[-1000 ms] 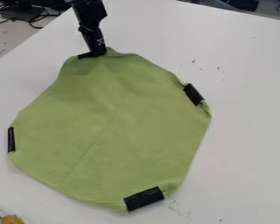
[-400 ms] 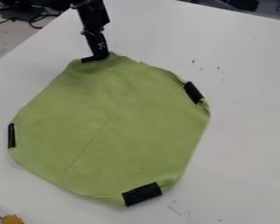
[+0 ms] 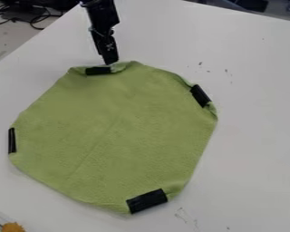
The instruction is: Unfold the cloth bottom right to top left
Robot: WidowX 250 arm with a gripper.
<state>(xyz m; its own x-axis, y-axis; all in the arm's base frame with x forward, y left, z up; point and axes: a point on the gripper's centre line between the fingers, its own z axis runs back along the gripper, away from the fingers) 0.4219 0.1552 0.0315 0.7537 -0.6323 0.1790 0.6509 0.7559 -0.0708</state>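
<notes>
One gripper [image 3: 111,60] shifted rightward, its grip impossible to tell, one green cloth [image 3: 114,136], four black strips [image 3: 147,201] along its edges

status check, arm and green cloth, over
Black robot gripper at top edge of green fabric cloth. Cloth spread out, top edge slightly curled. Orange object bottom left, off cloth.

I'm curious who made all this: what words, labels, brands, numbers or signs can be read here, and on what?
Nothing here can be read.
Black robot gripper: pale mark, too small to read.
Green cloth and its black rectangular patches: no lettering.
White tabletop: dark specks, no lettering.
</notes>
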